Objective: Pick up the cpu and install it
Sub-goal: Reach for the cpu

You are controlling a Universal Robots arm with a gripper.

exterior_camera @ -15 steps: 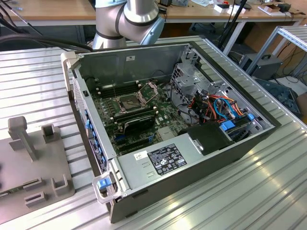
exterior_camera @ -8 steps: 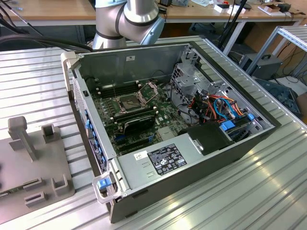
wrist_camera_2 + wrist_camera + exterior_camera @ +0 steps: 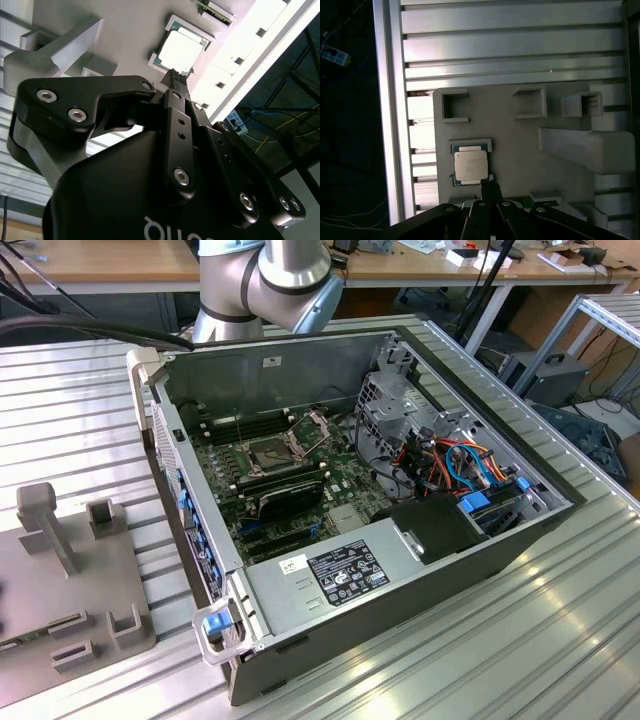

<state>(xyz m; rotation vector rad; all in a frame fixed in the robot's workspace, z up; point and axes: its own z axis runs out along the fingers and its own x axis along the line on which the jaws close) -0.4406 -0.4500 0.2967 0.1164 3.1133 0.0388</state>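
The cpu (image 3: 471, 166), a small silvery square chip, lies flat in a shallow holder on a grey fixture plate (image 3: 515, 150). It shows in both wrist views, bright in the second wrist view as the cpu (image 3: 181, 50). My gripper (image 3: 487, 184) hangs over the plate, its black fingers (image 3: 176, 85) pressed together with nothing between them. The tips of the gripper (image 3: 179, 75) point at the chip's near edge, but they do not touch it. In the exterior view the dark socket (image 3: 270, 452) sits on the motherboard with its metal frame (image 3: 310, 425) swung up.
An open computer case (image 3: 450, 370) lies on a ribbed aluminium table (image 3: 520, 640), with a drive cage, cables and a power supply (image 3: 345, 575) inside. The fixture plate (image 3: 100, 590) at the exterior view's left carries upright posts and small pockets. The arm's base (image 3: 265, 285) stands behind the case.
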